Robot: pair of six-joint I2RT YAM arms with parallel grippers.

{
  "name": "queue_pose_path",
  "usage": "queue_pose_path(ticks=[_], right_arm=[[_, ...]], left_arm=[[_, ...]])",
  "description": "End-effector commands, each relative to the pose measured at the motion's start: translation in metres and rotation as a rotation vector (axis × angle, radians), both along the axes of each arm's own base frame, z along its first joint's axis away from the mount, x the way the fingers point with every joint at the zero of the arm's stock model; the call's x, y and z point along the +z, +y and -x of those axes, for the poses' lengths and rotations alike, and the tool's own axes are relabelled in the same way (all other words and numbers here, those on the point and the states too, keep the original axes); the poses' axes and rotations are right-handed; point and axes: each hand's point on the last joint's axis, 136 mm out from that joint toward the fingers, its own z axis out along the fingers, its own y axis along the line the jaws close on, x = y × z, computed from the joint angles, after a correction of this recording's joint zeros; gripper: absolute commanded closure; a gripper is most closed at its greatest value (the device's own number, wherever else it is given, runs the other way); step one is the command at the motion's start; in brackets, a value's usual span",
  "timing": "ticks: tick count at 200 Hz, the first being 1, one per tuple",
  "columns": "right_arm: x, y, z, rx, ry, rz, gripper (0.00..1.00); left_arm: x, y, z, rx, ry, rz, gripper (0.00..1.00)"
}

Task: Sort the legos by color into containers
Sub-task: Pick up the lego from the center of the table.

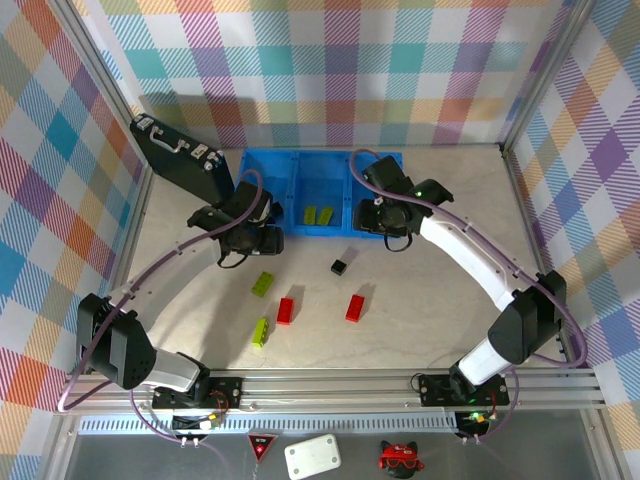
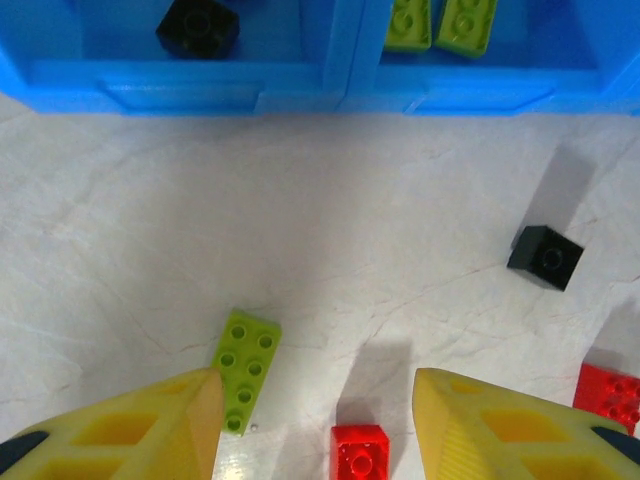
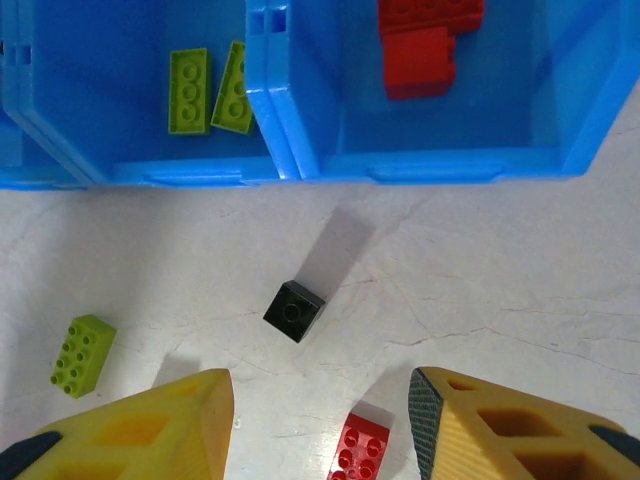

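Left gripper [image 2: 317,400] and right gripper [image 3: 320,395] both hung open, holding nothing. Five loose legos [image 1: 285,310] sat on the table [image 1: 420,320] at 6 o'clock from the blue bins [image 1: 320,185], black brick [image 1: 339,267] closest.

The pale marbled table [image 1: 440,300] carries blue containers [image 1: 320,185], a black briefcase [image 1: 180,160] and five loose legos [image 1: 355,307].

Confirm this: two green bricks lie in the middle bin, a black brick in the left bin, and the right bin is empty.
Not quite. The right bin is not empty: the right wrist view shows red bricks in it. The two green bricks in the middle bin and the black brick in the left bin are as stated.
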Motion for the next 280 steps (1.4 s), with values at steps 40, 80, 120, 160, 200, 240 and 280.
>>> queue_pose_path(ticks=[40,80,120,160,200,240,280], right_arm=[[-0.047,0.022,0.012,0.138,0.113,0.011,0.49],[-0.085,0.013,0.038,0.084,0.206,0.048,0.50],[-0.127,0.024,0.080,0.010,0.279,0.081,0.46],[-0.156,0.024,0.108,-0.065,0.324,0.115,0.40],[-0.175,0.034,0.118,-0.083,0.356,0.110,0.42],[-0.189,0.031,0.122,-0.086,0.376,0.127,0.49],[-0.192,0.030,0.125,-0.081,0.399,0.154,0.58]], left_arm=[[-0.033,0.011,0.014,0.034,0.129,-0.067,0.47],[-0.039,0.018,0.018,0.077,0.153,-0.093,0.47],[-0.037,0.017,0.013,0.093,0.146,-0.091,0.47],[-0.031,0.017,0.006,0.104,0.123,-0.093,0.47],[-0.031,0.017,0.005,0.099,0.122,-0.080,0.47],[-0.029,0.017,0.006,0.091,0.121,-0.071,0.47],[-0.027,0.019,0.007,0.089,0.119,-0.058,0.47]])
